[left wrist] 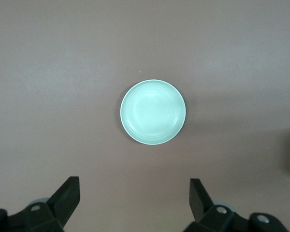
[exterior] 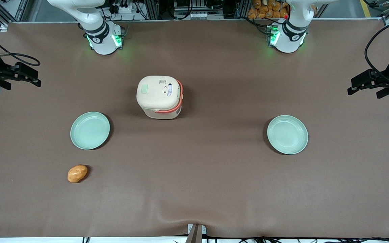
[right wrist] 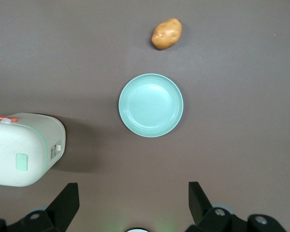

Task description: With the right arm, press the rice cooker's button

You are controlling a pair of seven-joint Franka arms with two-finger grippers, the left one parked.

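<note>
Potato [exterior: 77, 173] up front near the camera, plate [exterior: 90, 130] a bit farther, cooker [exterior: 159, 97] lid down mid-table, gripper [right wrist: 134, 205] spread wide, hovering above the plate, holding nothing

Brown table [exterior: 214, 189] bears rice cooker [exterior: 159, 97], two plates [exterior: 90, 130], potato [exterior: 77, 173]

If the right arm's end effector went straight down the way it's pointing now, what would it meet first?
Probably the green plate, which sits between the open end effector's fingers' line; the rice cooker lies off to the side. Depth is unclear.
</note>
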